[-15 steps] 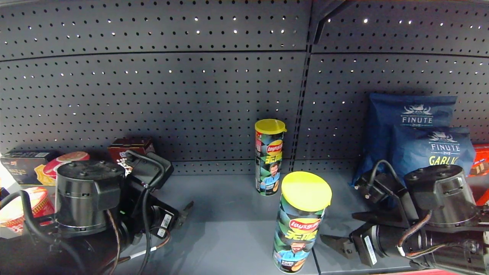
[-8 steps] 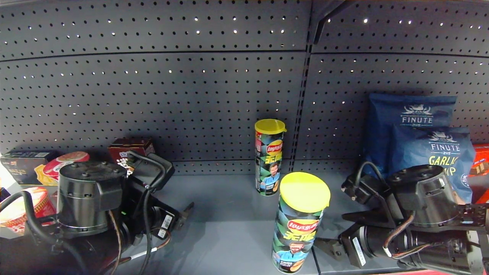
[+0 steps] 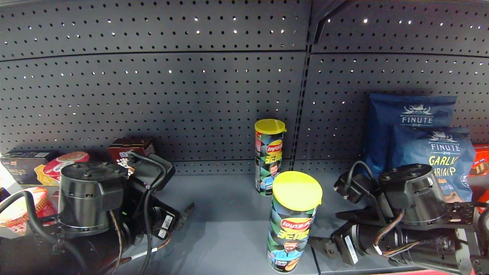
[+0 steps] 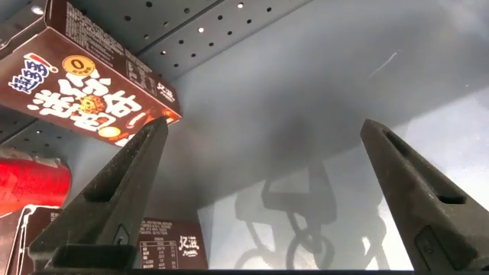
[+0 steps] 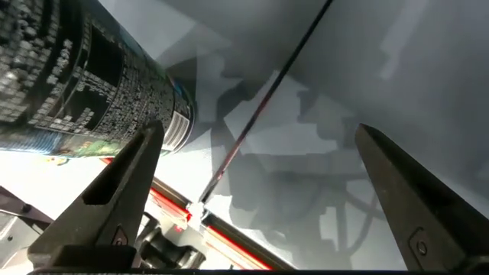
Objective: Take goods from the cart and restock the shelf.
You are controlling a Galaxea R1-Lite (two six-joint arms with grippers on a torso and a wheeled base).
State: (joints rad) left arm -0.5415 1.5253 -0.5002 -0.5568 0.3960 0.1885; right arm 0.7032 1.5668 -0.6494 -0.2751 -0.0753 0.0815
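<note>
Two tall chip canisters with yellow lids stand upright on the grey shelf. One canister is at the back by the pegboard, and the other stands near the front edge. My right gripper is low beside the front canister's right side, open. In the right wrist view that canister lies just outside one finger, with nothing between the fingers of the right gripper. My left gripper is open over bare shelf to the left, and the left gripper holds nothing.
Blue snack bags lean on the pegboard at the right. A brown box, a dark box and red cups crowd the left end. The brown box is close to my left gripper. The shelf's red front strip runs under my right gripper.
My right arm has moved left along the shelf front. The front canister has shifted a little to the left with it. The left arm has stayed put.
</note>
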